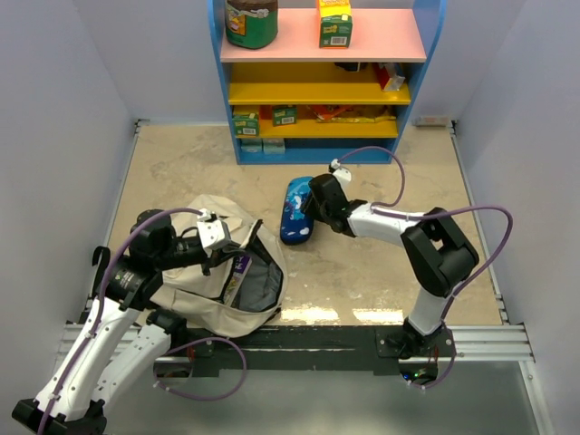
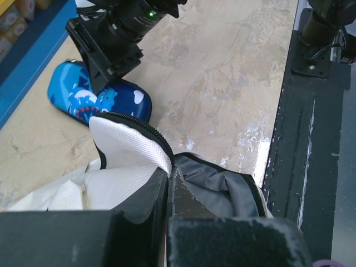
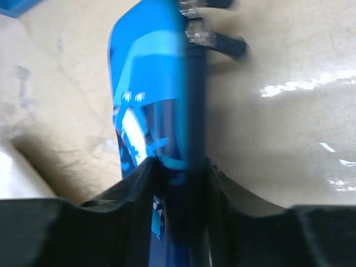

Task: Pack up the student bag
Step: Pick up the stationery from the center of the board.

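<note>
The student bag [image 1: 195, 283], beige canvas with black zipper trim, lies open at the near left, its grey lining [image 2: 222, 183] showing. My left gripper [image 1: 222, 249] is shut on the bag's opening edge, holding the white flap [image 2: 128, 142] up; the fingertips meet at the zipper rim [image 2: 169, 172]. A blue pencil case [image 1: 295, 210] with a shark print lies on the floor just right of the bag. My right gripper [image 1: 313, 213] is down over its right end. In the right wrist view both fingers are around the sides of the pencil case [image 3: 150, 83], gripper [image 3: 179, 164] still closing on it.
A blue shelf unit [image 1: 317, 82] with boxes and a jar stands at the back. A purple item [image 1: 241, 265] shows inside the bag's mouth. A black rail [image 1: 317, 340] runs along the near edge. Grey walls close in both sides.
</note>
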Robot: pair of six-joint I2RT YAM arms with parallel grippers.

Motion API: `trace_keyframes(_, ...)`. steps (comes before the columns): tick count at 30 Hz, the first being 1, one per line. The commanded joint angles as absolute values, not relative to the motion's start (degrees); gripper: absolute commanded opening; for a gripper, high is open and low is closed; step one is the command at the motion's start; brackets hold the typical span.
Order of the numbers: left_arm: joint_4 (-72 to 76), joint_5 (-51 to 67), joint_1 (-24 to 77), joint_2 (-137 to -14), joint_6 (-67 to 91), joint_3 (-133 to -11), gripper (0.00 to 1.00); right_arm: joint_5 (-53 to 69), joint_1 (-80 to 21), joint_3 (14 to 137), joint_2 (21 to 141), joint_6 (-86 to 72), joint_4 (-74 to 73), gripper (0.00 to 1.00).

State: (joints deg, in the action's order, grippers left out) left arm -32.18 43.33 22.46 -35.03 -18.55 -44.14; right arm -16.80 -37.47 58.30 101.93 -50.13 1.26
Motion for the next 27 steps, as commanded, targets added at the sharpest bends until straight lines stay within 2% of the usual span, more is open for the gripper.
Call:
trace_keyframes(1,-25.6,48.7,22.3,-34.3,-17.2,-45.0,0.0,-20.0,-38.9,58.9,101.4,-49.8,-1.5,0.29)
trace_keyframes(6,-25.4,48.8,22.3,-34.3,-17.3,-44.7,0.01,-19.4,-39.6,58.9,97.7,-46.0,-0.6,0.15)
trace_keyframes(9,-25.2,48.7,22.3,-34.5,-17.1,-44.8,0.01,-19.3,-40.4,60.7,95.4,-42.4,-2.3,0.0)
trace_keyframes(15,-24.7,48.1,22.3,-34.4,-17.0,-45.3,0.01,-16.2,-41.7,62.2,87.3,-36.2,-7.6,0.0)
trace_keyframes(23,-22.0,46.8,22.4,-35.6,-14.1,-46.2,0.01,-8.4,-50.0,53.2,68.6,-33.6,-12.0,0.0)
trace_keyframes(27,-22.3,45.3,22.3,-37.3,-16.2,-50.7,0.01,-6.7,-55.4,49.0,65.7,-35.0,-10.8,0.0)
